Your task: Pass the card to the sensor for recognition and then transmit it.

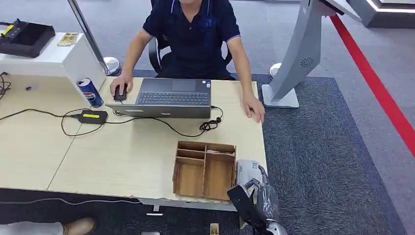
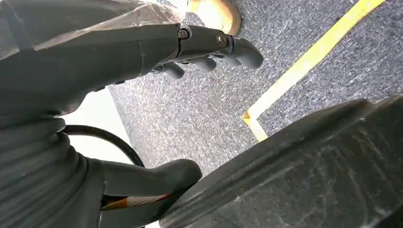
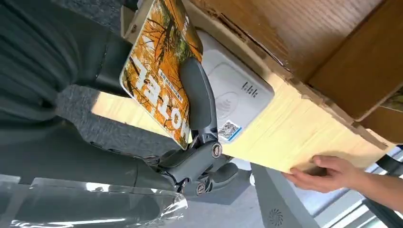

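Right hand (image 3: 190, 142) fingers (image 3: 197, 95) grasp the card (image 3: 159, 71) over the sensor (image 3: 235, 95) (white); left hand (image 2: 142, 52) released.

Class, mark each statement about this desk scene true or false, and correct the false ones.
1. The right robot hand holds an orange card near the white sensor. True.
2. The laptop is closed. False: it is open, keyboard showing.
3. A blue soda can stands on the table. True.
4. The wooden organizer sits at the far edge beside the person. False: it sits at the near edge, beside the sensor.
5. The left robot hand grips the card. False: it holds nothing, above the carpet.
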Robot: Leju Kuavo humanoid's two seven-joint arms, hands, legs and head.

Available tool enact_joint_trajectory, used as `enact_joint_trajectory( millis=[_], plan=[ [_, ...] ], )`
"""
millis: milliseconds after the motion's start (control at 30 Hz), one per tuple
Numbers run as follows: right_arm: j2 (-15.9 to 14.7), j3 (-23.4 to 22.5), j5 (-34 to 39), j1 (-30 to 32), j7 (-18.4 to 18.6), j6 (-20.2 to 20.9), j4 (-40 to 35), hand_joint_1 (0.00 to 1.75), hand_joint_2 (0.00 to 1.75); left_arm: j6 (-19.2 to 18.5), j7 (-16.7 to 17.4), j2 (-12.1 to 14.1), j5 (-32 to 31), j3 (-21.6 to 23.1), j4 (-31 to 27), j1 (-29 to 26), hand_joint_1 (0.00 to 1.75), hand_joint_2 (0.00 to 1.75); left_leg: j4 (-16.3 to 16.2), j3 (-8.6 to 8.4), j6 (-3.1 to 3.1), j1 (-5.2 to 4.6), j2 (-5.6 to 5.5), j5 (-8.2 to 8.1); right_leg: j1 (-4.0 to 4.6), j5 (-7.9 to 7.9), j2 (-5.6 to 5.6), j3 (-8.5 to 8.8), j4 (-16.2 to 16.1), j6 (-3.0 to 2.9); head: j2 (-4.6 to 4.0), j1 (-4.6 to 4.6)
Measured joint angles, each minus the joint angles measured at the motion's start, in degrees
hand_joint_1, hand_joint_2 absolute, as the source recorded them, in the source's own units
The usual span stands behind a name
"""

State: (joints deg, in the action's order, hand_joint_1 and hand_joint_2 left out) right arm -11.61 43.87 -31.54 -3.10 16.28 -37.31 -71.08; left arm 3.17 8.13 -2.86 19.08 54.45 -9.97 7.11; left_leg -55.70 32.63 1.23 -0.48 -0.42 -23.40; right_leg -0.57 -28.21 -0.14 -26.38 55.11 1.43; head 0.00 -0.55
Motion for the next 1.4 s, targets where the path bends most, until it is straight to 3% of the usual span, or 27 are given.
enact_joint_trajectory(
  millis=[667,933,1167,1400],
  plan=[
    [-0.55,0.94,1.12,-0.29,0.74,-0.33,2.43,1.75,1.75,-0.13,0.13,0.00,0.09,0.22,0.00,0.05,0.00,1.75,0.00,-0.01,0.00,0.00,0.01,0.00,0.00,0.00,0.00,0.01,0.00,0.00,0.00,0.00],
    [-0.55,0.35,3.34,-0.57,-2.43,-0.61,1.05,1.75,1.75,-0.13,0.09,0.00,0.09,0.24,0.00,0.05,0.00,1.75,-0.01,0.00,0.00,0.00,0.00,0.01,0.00,0.03,0.00,0.01,0.00,0.04,0.00,-0.02],
    [-0.40,-3.84,0.46,-0.45,-3.93,-0.68,-4.69,1.75,1.75,-0.13,0.07,0.00,-0.02,0.35,0.00,0.05,0.00,1.75,-0.01,-0.01,0.00,0.00,0.00,0.01,0.00,0.03,0.00,0.01,0.00,0.04,0.00,-0.02],
    [0.87,-15.55,-1.38,1.20,-7.98,-0.72,-12.31,1.75,1.75,-0.15,0.07,0.00,-0.39,0.55,0.00,0.08,0.00,1.75,-0.02,-0.01,0.01,-0.01,0.00,0.01,-0.01,0.04,0.00,0.01,0.00,0.05,0.00,-0.02]
  ],
)
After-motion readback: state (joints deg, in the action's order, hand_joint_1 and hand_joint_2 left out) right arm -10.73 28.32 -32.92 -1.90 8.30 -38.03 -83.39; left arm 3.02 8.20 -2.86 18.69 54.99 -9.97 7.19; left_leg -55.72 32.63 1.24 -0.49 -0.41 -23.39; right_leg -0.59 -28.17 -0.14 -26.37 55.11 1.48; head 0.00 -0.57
